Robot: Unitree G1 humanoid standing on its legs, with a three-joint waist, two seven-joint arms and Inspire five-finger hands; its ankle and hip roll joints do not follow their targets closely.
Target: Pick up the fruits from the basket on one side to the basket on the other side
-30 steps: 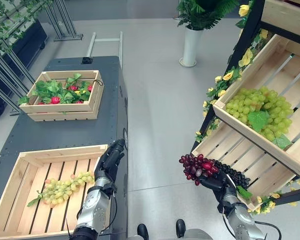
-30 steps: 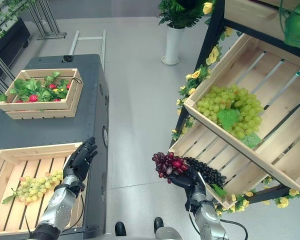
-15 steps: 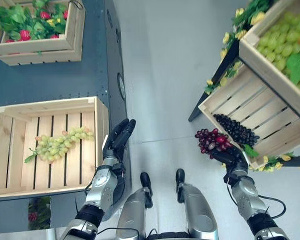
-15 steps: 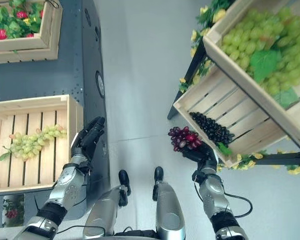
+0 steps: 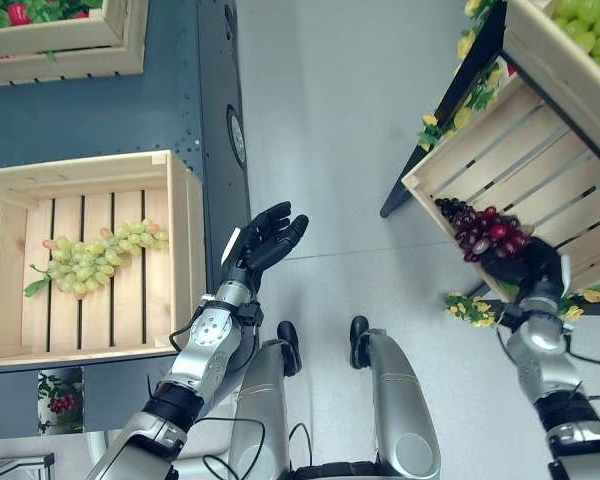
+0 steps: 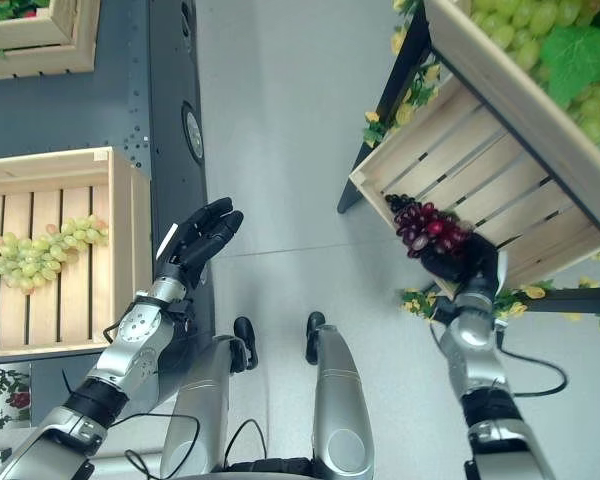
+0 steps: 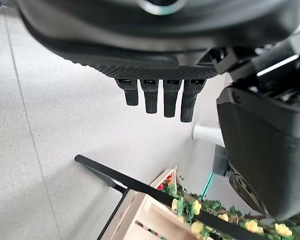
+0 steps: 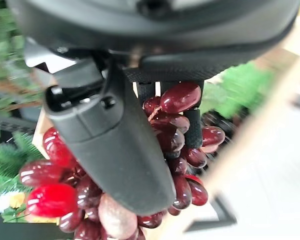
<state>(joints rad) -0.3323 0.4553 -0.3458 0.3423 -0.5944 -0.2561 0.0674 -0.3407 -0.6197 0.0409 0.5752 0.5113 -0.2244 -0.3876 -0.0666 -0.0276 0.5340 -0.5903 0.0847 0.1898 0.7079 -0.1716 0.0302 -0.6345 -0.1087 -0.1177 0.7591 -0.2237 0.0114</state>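
Grey floor lies between a dark desk [image 5: 100,110] on your left and a slanted wooden shelf crate [image 5: 500,170] on your right. Your right hand [image 5: 525,268] has its fingers [image 8: 192,125] curled round the red grapes [image 5: 485,232], just over that crate's low end. I think you are mid-carry. Next, set them down in the shelf crate, beside the black grapes. Your left hand [image 5: 265,240] hangs with fingers straight, holding nothing. Your right wrist view shows the hold up close.

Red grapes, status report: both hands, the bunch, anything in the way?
Right hand shut on red grapes, at lower shelf crate front rim, black grapes beside. Left hand open, holds nothing, beside table crate with green grapes. Nothing in the way.
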